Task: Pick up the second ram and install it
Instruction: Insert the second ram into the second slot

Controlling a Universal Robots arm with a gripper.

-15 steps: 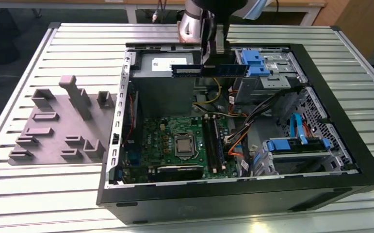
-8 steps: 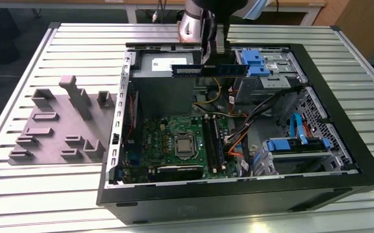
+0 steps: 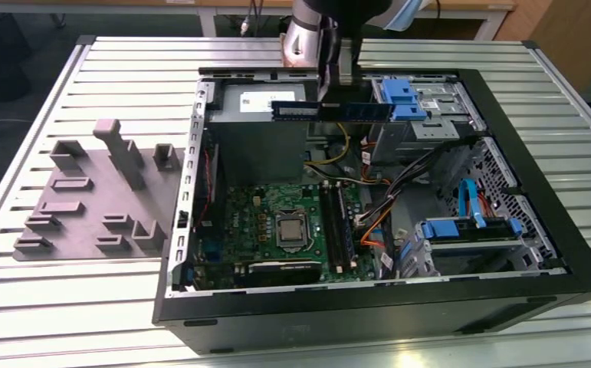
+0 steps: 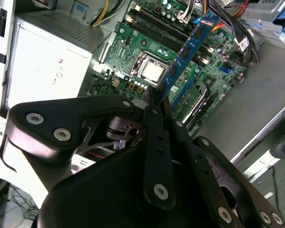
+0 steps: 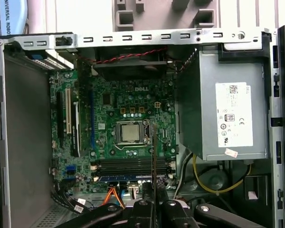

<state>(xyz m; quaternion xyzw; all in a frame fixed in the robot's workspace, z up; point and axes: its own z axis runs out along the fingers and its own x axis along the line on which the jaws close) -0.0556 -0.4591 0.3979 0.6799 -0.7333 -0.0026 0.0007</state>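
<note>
While the gripper (image 4: 156, 99) clamps the second ram (image 4: 190, 46) by one edge, we hover over the computer case's (image 3: 377, 316) far side.
We judge it light, stiff, fragile: grip edges only.

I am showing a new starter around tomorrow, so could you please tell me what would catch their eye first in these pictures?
The gripper holds the second ram in the air above the open computer case. Below lies the green motherboard with its bare processor, and a grey plastic fixture stands on the table at the exterior view's left.
</note>
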